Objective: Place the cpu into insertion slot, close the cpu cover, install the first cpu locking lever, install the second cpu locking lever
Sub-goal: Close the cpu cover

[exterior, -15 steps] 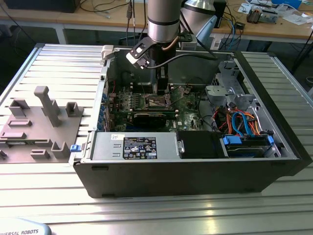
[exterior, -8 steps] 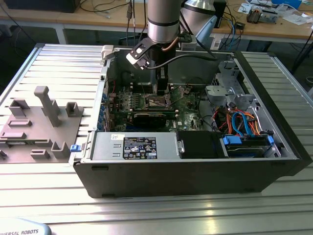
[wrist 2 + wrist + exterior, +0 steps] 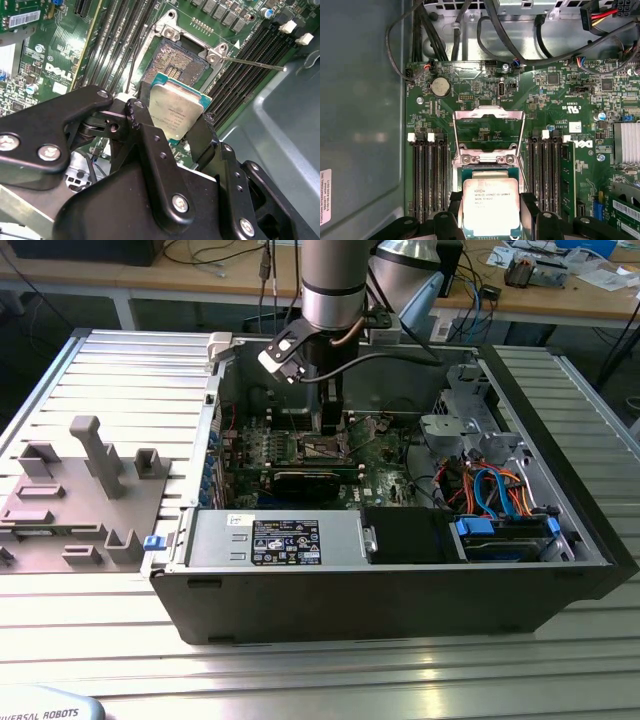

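Note:
My gripper [image 3: 175, 120] is shut on the cpu [image 3: 176, 111], a flat square chip with a silver-grey top, pinched at two opposite edges by the black fingers [image 3: 455, 212]. In both wrist views the cpu [image 3: 490, 206] hangs just above the insertion slot [image 3: 175, 59], whose dark pin field shows past the chip's edge. The cpu cover [image 3: 489, 116] stands swung open on the far side of the slot. Two thin locking levers [image 3: 255, 64] stick out loose beside the slot. In the exterior view the gripper [image 3: 330, 428] reaches down inside the computer case over the green board.
Black memory slots [image 3: 430, 175] flank the slot on both sides. Cables [image 3: 470, 30] run along the case wall beyond the board. The open case [image 3: 400, 580] holds a power supply [image 3: 270, 538] and a drive bay with blue and orange cables [image 3: 495, 495]. A grey fixture [image 3: 90, 480] lies at the exterior view's left.

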Tool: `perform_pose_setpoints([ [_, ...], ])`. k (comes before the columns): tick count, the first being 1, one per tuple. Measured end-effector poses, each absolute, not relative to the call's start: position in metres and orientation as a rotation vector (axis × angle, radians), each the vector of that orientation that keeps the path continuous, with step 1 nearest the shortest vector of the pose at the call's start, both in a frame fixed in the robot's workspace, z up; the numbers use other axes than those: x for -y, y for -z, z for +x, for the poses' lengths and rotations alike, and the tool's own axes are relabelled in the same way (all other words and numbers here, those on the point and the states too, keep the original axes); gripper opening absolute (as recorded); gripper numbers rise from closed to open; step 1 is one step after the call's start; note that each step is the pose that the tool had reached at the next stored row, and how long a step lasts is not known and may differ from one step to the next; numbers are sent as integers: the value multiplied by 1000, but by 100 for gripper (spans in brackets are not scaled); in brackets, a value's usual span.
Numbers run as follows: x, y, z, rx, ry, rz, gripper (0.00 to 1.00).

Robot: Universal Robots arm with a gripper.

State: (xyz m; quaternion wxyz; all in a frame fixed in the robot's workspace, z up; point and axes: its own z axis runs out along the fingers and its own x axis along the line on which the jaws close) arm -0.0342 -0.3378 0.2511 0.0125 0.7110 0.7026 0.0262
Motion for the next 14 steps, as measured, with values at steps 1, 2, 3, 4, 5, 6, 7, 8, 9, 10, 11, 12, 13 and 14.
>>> perform_pose_setpoints([
  [1, 338, -251, -34, -2190, -82, 2216, 54],
  [2, 337, -251, -34, -2190, -82, 2216, 54],
  [3, 337, -250, -34, -2190, -82, 2216, 54],
  [4, 337, -250, -34, -2190, -82, 2216, 54],
  [5, 336, -249, -34, -2190, -82, 2216, 54],
  [6, 336, -249, -34, -2190, -82, 2216, 54],
  [7, 336, -249, -34, -2190, -82, 2216, 54],
  [8, 335, -248, -34, -2190, -82, 2216, 54],
  [9, 335, -248, -34, -2190, -82, 2216, 54],
  [10, 334, -248, -34, -2190, -82, 2216, 54],
  [11, 334, -248, -34, -2190, -82, 2216, 54],
  [12, 333, -247, -34, -2190, -82, 2216, 54],
  [13, 333, -247, -34, -2190, -82, 2216, 54],
  [14, 333, -247, -34, -2190, -82, 2216, 54],
])
